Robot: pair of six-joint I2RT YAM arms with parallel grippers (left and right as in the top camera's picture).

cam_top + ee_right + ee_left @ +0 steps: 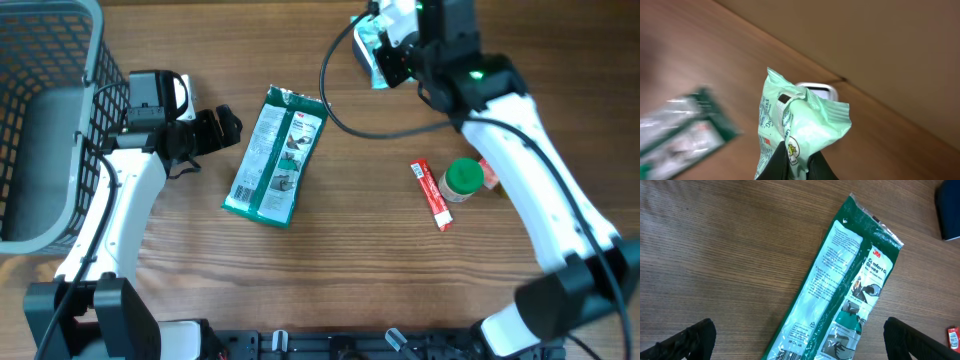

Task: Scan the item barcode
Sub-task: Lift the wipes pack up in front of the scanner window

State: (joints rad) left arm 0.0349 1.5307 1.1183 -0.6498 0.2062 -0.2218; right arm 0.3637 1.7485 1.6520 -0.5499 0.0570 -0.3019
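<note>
A pale green pouch (801,119) is gripped at its lower end by the right pincer (796,168), whose fingers are clenched tightly on it. The pouch is held upright above the far edge of the tabletop (350,270), clear of the wood. In the right wrist view a white-rimmed object (816,88) is partly hidden behind the pouch; what it is cannot be told. A black cable (335,105) is looped in the air beside that pincer. The left pincer (222,128) is released, with its fingers (687,339) spread wide and nothing between them; it is poised just to the left of a green glove packet (275,155). That packet is laid flat near the middle of the tabletop, printed side up, tilted slightly from top right to bottom left. To the right, a red stick sachet (432,195) is laid flat just beside a jar with a green lid (463,180), which is just left of the right arm. A grey mesh basket (95,60) is placed at the left edge, behind the left arm. A dark blue object (950,210) is glimpsed at the upper right corner of the left wrist view.
</note>
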